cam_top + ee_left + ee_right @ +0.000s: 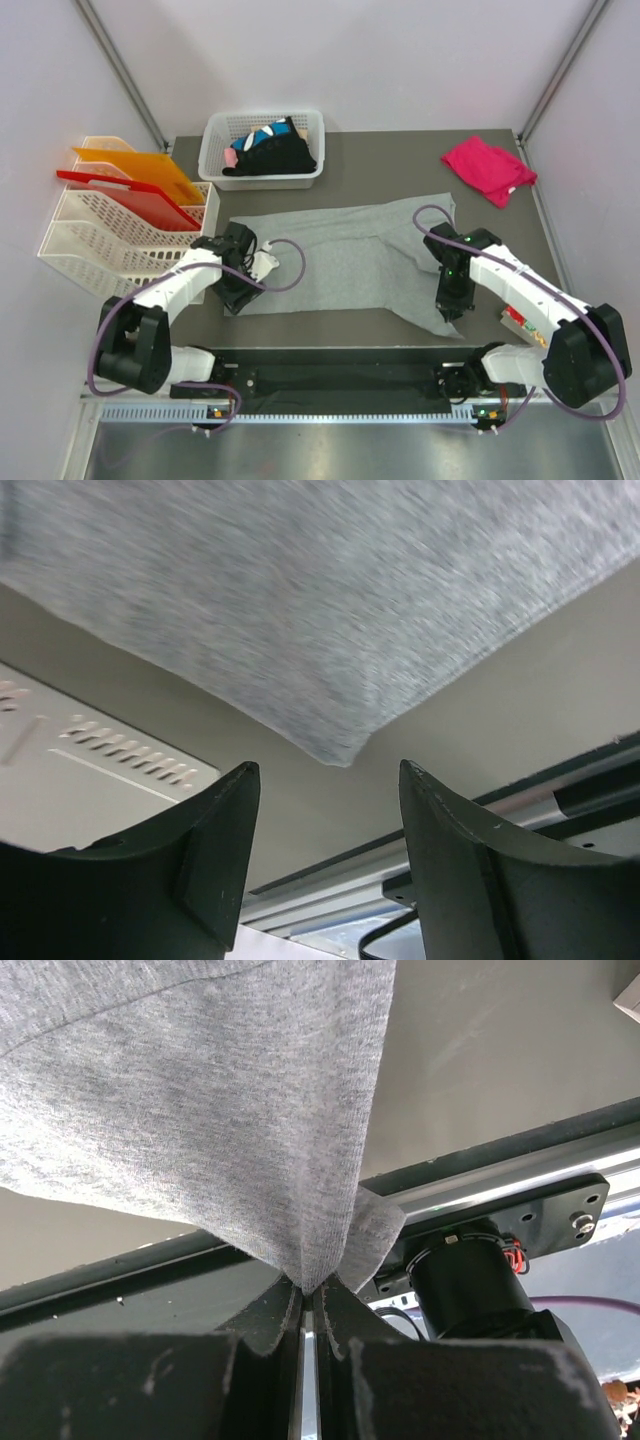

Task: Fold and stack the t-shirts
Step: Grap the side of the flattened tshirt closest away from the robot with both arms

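Right wrist view: right gripper (310,1298) pinches an edge of the grey shirt (200,1110); left wrist view: the left gripper (328,775) stands spread, the shirt's corner just ahead, apparently untouched, over the bench (530,700).

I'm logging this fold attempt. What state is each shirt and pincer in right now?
grey t-shirt: spread on the table, near corner pinched.
pink t-shirt: crumpled at far right.
black t-shirts: heaped in the white basket.
left pincer: open, empty, at a grey t-shirt corner.
right pincer: shut on the grey t-shirt.
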You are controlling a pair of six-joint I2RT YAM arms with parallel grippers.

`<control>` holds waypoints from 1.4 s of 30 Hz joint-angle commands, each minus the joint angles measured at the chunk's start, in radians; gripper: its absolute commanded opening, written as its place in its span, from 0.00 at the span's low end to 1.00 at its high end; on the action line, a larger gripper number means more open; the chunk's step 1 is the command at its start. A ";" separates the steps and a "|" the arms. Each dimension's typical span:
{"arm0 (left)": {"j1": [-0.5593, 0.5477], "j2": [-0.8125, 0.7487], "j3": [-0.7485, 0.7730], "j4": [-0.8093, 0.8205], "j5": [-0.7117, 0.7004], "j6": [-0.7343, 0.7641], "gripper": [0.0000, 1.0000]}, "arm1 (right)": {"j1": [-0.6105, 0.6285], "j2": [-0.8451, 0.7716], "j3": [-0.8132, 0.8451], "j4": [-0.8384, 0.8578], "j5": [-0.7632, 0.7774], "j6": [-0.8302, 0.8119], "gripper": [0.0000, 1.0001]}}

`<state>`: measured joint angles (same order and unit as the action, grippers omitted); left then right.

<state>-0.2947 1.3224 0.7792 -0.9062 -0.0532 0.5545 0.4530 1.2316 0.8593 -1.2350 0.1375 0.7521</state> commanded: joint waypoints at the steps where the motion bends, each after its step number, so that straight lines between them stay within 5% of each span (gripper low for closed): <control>1: 0.005 0.006 -0.030 -0.040 0.041 0.028 0.62 | -0.008 0.008 0.052 0.016 0.001 0.000 0.00; 17: 0.005 0.153 -0.069 0.112 0.012 0.027 0.48 | -0.008 0.006 0.083 0.014 -0.009 0.006 0.00; 31: 0.005 0.101 -0.049 0.188 -0.020 -0.013 0.54 | -0.008 -0.023 0.044 0.032 -0.036 0.009 0.00; 40: 0.005 0.138 -0.054 0.263 -0.010 -0.076 0.43 | -0.008 -0.014 0.043 0.039 -0.041 -0.010 0.00; 42: 0.005 0.144 -0.054 0.262 -0.007 -0.076 0.34 | -0.008 -0.015 0.046 0.035 -0.039 -0.013 0.00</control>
<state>-0.2947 1.4380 0.7185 -0.8387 -0.0746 0.4992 0.4530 1.2373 0.9028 -1.2110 0.1024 0.7517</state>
